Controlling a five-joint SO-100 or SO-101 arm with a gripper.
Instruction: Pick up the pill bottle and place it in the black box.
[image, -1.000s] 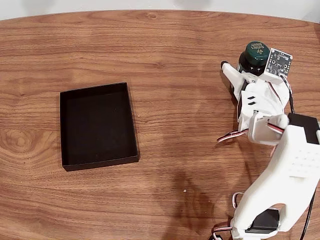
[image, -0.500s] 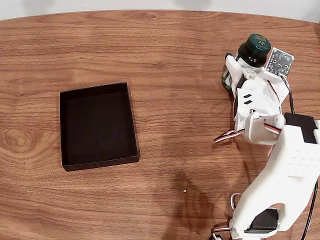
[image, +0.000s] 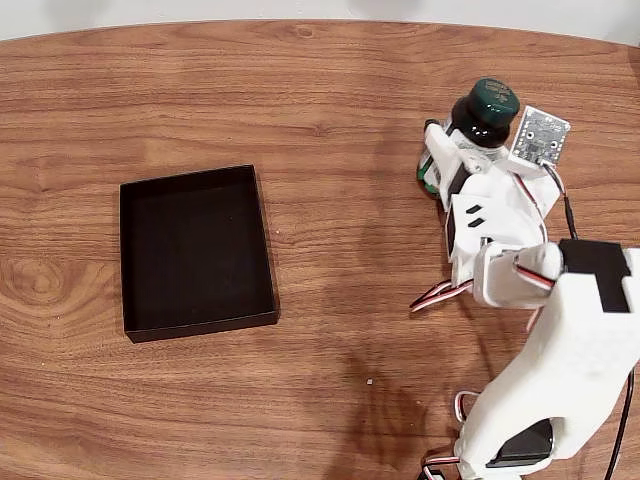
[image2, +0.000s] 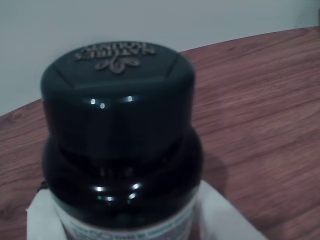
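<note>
Grip: we read the gripper (image: 458, 160) as clamped on the pill bottle (image: 479, 115); white fingers flank the bottle's body in the fixed view, and the wrist view shows white finger surface (image2: 42, 217) at both lower corners against the label.

Bottle position: near the far right corner of the desk (image: 330, 90), cap up, tilted a little in the fixed view. We cannot tell whether its base touches the wood or hangs just clear.

Hold height: the fingers take the body low, below the shoulder, leaving the dark green cap (image2: 117, 95) free. In our judgement this keeps the round bottle upright for a carry and lets the base go down first.

Cap detail: pale embossed lettering and a leaf mark on top, sharp in the wrist view.

Black box: the black box (image: 126, 255) lies toward the left edge of the desk, well apart from the bottle, open side up, interior bare.

Path: bare wood between bottle and box; nothing stands in the way. We judge the low near wall of the box the only thing to clear.

Arm: the white arm (image: 570, 350) rises from the near right corner, servo wires looping beside it.

Circuit board: a small circuit board (image: 538, 134) sits on the wrist just right of the cap.

Risk: glossy round body, so we expect slip or twist if the clamp loosens mid-carry.
</note>
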